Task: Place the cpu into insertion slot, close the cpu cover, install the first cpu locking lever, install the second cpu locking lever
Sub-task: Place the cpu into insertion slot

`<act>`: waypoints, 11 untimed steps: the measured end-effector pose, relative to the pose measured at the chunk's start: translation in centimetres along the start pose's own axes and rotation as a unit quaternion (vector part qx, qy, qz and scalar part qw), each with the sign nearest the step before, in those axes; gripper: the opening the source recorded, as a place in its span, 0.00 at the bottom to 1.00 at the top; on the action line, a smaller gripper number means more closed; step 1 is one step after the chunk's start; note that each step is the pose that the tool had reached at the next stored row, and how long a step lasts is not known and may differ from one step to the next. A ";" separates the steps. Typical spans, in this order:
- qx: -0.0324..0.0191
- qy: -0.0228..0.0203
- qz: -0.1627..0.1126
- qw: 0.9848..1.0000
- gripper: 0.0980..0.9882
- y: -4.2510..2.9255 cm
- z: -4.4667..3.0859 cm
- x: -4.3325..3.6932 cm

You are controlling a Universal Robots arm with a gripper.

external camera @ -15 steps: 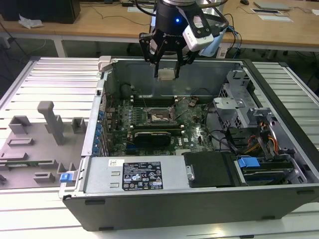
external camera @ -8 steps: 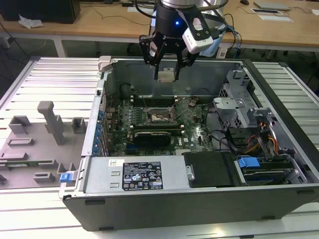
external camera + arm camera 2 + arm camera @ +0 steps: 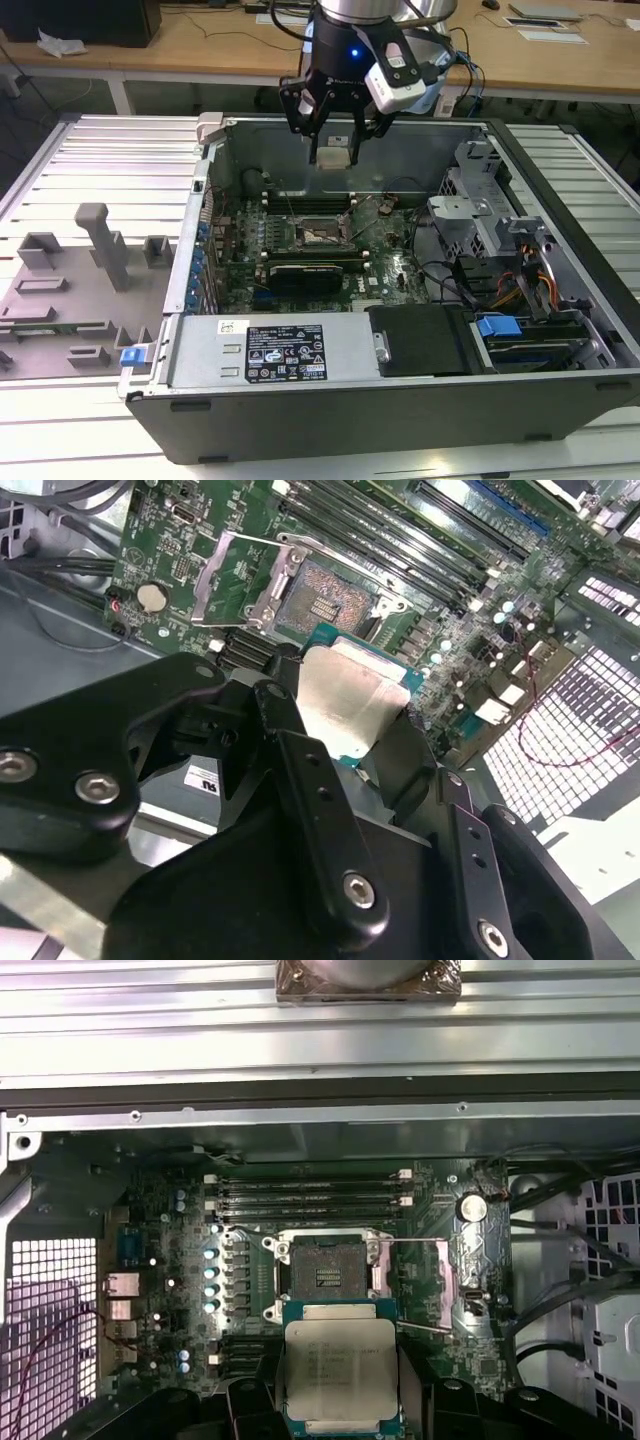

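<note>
**A:** What is taking up most of the scene?

**B:** A ribbed metal table (image 3: 110, 150) is carrying an open computer case (image 3: 350, 420), which is lying on its side with the inside facing up. A grey fixture tray (image 3: 60, 300) is sitting on the table, toward the exterior view's left of the case.

**A:** And inside the case?

**B:** A green motherboard (image 3: 390, 270) is lying flat on the case floor. Long black memory slots (image 3: 310, 1195) are running just beside the socket.

**A:** Where is the arm hanging?

**B:** The claw (image 3: 335, 155) is hovering above the open case, over the motherboard and not touching it.

**A:** Is it holding anything?

**B:** Yes, it is gripping the cpu (image 3: 340, 1365). Its black fingers (image 3: 250, 1405) are pressing on two opposite edges of the chip. The dull metal top is facing the first wrist camera.

**A:** Is the chip sitting in its place?

**B:** No. The insertion slot (image 3: 326, 1265) is lying bare, with its pale contact centre showing. The cpu is hanging in the air, apart from the slot.

**A:** And the cover?

**B:** The cpu cover (image 3: 208, 580) is standing swung open just beside the slot, tilted up from one edge. The green board is showing through its square window.
</note>
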State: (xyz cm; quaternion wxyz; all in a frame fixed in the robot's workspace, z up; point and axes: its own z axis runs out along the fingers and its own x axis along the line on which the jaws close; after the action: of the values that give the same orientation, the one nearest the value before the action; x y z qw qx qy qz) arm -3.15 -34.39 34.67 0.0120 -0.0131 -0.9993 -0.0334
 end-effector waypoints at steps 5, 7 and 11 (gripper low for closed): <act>0.000 0.000 0.000 1.000 0.50 -0.06 0.86 -0.02; 0.000 0.000 0.000 1.000 0.50 -0.09 1.35 -0.03; 0.001 0.000 0.000 1.000 0.50 -0.17 2.61 -0.06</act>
State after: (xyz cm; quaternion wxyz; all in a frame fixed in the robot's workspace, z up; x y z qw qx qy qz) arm -3.15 -34.39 32.06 0.0120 -0.0131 -0.9993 -0.0325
